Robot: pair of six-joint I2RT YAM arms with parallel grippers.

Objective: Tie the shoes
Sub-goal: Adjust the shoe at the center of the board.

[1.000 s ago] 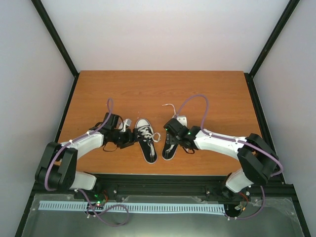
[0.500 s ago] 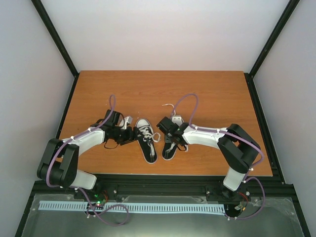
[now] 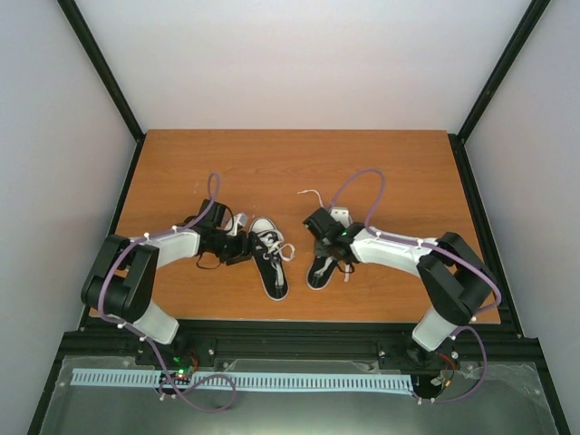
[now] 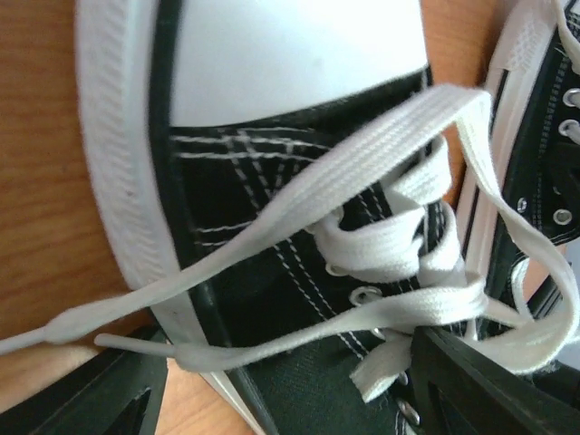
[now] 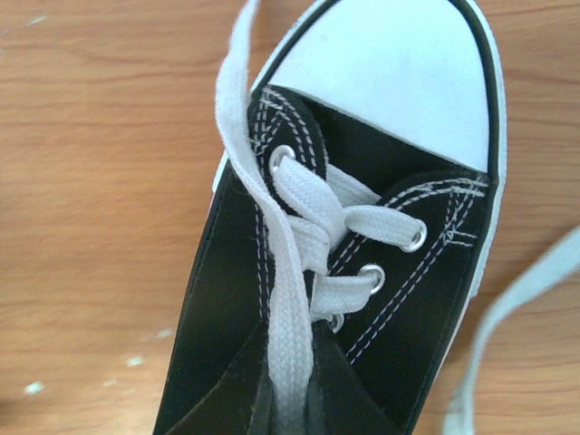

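Two small black shoes with white toe caps lie side by side on the wooden table, the left shoe (image 3: 270, 261) and the right shoe (image 3: 320, 270). My left gripper (image 3: 243, 246) is at the left shoe's side. In the left wrist view it (image 4: 290, 403) stands open, with that shoe (image 4: 272, 208) and its loose white laces (image 4: 362, 172) running between the fingers (image 4: 489, 385). My right gripper (image 3: 326, 249) hangs over the right shoe (image 5: 399, 272). In the right wrist view it (image 5: 292, 419) is shut on a white lace (image 5: 288, 308) that runs down over the eyelets.
A free lace end (image 3: 311, 193) trails on the table (image 3: 408, 172) behind the right shoe, and another strand (image 5: 517, 299) lies beside that shoe. Black frame posts and white walls enclose the table; the arm bases sit at its near edge.
My right gripper has closed on the right shoe's lace, and its arm has shifted over that shoe. My left gripper has stayed beside the left shoe and narrowed slightly.
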